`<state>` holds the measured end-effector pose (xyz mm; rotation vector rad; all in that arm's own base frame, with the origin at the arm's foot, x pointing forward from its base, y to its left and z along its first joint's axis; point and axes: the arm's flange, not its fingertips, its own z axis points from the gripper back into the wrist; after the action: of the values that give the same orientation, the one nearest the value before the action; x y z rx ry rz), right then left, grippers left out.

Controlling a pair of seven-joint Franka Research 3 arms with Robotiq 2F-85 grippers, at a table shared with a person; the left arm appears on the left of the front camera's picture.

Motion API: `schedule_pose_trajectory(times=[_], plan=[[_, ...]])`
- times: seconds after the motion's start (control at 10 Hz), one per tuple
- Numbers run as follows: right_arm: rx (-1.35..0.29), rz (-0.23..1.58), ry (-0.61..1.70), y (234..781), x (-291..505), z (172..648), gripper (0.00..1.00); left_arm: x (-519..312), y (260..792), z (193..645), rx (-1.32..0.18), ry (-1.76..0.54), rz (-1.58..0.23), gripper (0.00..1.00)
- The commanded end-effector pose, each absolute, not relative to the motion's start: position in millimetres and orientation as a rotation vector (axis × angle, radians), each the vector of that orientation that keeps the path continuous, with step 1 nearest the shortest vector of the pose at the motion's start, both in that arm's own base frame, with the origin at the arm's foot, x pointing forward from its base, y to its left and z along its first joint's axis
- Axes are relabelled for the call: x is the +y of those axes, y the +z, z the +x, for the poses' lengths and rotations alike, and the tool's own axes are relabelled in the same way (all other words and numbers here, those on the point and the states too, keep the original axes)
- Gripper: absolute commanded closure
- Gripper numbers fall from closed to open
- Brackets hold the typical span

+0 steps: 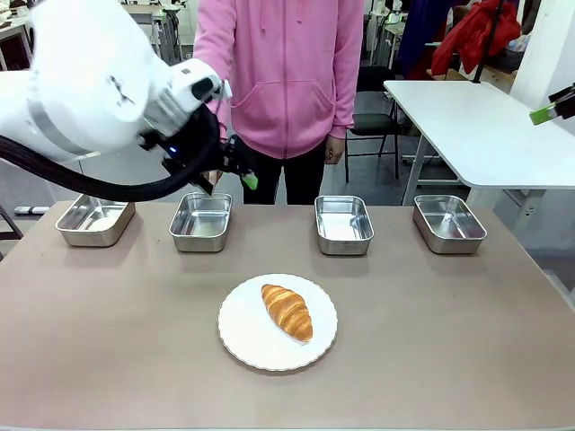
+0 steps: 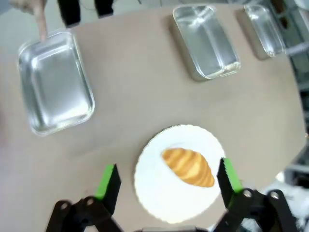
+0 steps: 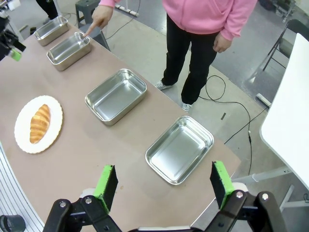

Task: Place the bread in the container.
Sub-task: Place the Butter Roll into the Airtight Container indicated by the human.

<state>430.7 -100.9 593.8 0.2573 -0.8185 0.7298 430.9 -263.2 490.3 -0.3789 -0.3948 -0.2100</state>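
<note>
The bread (image 1: 287,311), a golden-brown croissant, lies on a round white plate (image 1: 243,339) at the table's front middle. A person's finger (image 3: 96,23) points at the rim of the container (image 1: 201,221), the second steel pan from the left, which holds nothing. My left gripper (image 1: 232,175) hangs open, high above the table beside that pan. Its wrist view looks down on the bread (image 2: 188,166), which shows between the green pads (image 2: 108,176), and on the container (image 2: 53,87). My right gripper (image 3: 163,173) is open and raised off the table's right end (image 1: 555,104).
Three more steel pans (image 1: 95,218) (image 1: 343,223) (image 1: 449,222) stand in the same row along the far edge. The person in a pink hoodie (image 1: 278,72) stands behind the table. A white table (image 1: 476,126) is at the back right.
</note>
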Motion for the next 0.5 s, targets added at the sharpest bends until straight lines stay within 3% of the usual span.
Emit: schedule_pose_trajectory(times=[0.0, 0.1, 0.4], plan=[[-0.836, 0.274, 0.736, 593.9, -102.4, 432.0, 0.00, -293.6, 477.4, 443.4, -0.343, 0.031, -0.253, 0.00], [-0.836, 0.274, 0.736, 593.9, -102.4, 432.0, 0.00, -304.1, 470.5, 441.1, -0.330, 0.109, -0.214, 0.00], [-0.836, 0.274, 0.736, 593.9, -102.4, 432.0, 0.00, -279.2, 460.4, 435.8, -0.358, -0.018, -0.281, 0.00]])
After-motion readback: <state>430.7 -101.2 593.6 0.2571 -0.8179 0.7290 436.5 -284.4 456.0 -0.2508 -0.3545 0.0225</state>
